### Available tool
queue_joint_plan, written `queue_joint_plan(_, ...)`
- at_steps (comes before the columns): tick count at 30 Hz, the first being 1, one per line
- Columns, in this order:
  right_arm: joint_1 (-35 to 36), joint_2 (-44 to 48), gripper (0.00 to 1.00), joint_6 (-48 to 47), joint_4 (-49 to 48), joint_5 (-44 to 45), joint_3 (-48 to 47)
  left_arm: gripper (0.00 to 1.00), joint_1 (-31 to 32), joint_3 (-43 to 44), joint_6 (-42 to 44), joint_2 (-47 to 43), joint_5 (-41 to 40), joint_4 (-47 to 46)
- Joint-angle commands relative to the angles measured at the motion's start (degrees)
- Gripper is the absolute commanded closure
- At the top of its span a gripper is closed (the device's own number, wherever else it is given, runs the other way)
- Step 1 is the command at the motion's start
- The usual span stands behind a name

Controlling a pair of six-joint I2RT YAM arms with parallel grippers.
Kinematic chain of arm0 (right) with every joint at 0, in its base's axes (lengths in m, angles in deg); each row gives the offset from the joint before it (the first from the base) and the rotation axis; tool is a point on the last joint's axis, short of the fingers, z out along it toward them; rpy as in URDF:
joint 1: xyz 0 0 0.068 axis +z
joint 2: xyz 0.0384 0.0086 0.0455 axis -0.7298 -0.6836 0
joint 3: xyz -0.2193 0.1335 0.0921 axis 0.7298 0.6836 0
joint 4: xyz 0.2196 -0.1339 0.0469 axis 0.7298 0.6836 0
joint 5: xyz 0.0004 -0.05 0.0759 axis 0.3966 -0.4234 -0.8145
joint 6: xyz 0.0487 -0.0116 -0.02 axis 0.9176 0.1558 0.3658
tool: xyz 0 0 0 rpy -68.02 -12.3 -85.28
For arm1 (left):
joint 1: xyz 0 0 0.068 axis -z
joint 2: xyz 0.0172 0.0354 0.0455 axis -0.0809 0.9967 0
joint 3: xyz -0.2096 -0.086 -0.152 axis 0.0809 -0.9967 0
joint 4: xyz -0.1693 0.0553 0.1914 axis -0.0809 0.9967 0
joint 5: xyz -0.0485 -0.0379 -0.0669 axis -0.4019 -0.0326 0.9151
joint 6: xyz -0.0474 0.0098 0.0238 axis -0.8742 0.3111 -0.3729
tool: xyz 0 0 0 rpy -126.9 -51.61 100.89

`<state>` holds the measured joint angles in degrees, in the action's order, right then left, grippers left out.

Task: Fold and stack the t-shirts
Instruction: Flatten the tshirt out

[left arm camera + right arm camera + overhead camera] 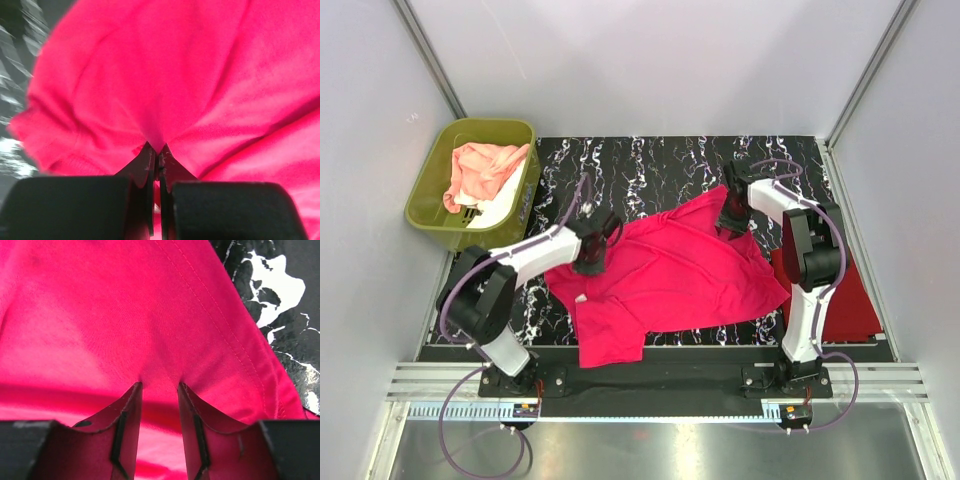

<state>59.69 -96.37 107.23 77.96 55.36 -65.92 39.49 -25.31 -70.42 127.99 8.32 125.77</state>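
Note:
The hot pink t-shirt (pixel 670 275) lies spread and crumpled on the black marbled table. My left gripper (pixel 588 262) is at the shirt's left edge; in the left wrist view the gripper (pixel 156 148) is shut on a pinch of the pink cloth (pixel 200 75). My right gripper (pixel 732 222) is at the shirt's far right corner; in the right wrist view the gripper (pixel 160 386) has its jaws apart, tips pressed on the pink cloth (pixel 125 305) near a stitched hem. A darker red shirt (pixel 855 295) lies folded at the right. A peach-pink shirt (pixel 485 168) lies on a white one (pixel 500 210) in the tub.
The olive-green tub (pixel 430 205) stands off the table's far left corner. Bare marbled table (pixel 650 165) shows behind the pink shirt. Grey walls with metal posts close in the left, back and right. The arm bases stand on a rail at the near edge.

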Motion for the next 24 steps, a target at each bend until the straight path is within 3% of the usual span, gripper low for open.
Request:
queue_joint_plan(1, -1.5, 1.1, 0.59, 2.0, -0.3, -0.3, 2.6, 1.00, -4.1, 8.6, 6.5, 2.3, -8.3, 2.2)
queue_joint_plan(6, -3.6, 5.4, 0.62, 3.9, 0.0, 1.4, 7.9, 1.00, -10.1, 17.9, 11.4, 3.6, -10.0, 3.0)
queue_joint_plan(12, -5.5, 8.9, 0.59, 2.0, 0.9, 3.8, 8.9, 0.96, -12.2, 25.9, 14.1, 6.6, -10.4, 5.7)
queue_joint_plan(13, -5.5, 8.9, 0.59, 1.4, 1.4, 5.0, 8.4, 0.92, -12.6, 25.8, 14.0, 6.4, -10.0, 5.5)
queue_joint_plan(15, -5.5, 9.2, 0.58, -0.1, 1.4, 6.1, 7.4, 0.58, -13.7, 25.1, 14.0, 5.4, -7.6, 5.3)
queue_joint_plan(17, -5.5, 8.7, 0.56, -1.5, 1.9, 6.3, 6.0, 0.45, -13.8, 24.9, 14.5, 5.2, -5.5, 6.2)
queue_joint_plan(18, -5.5, 8.7, 0.54, -2.2, 1.7, 5.4, 5.6, 0.32, -13.8, 24.5, 14.6, 4.6, -3.4, 6.7)
queue_joint_plan(21, -5.5, 9.5, 0.49, -4.0, 3.2, 2.8, 3.3, 0.26, -13.8, 21.6, 13.8, 1.0, -0.5, 8.2)
queue_joint_plan(24, -5.4, 11.8, 0.43, -6.3, 4.3, 0.1, 1.6, 0.27, -13.8, 16.5, 12.1, -6.0, 1.5, 8.7)
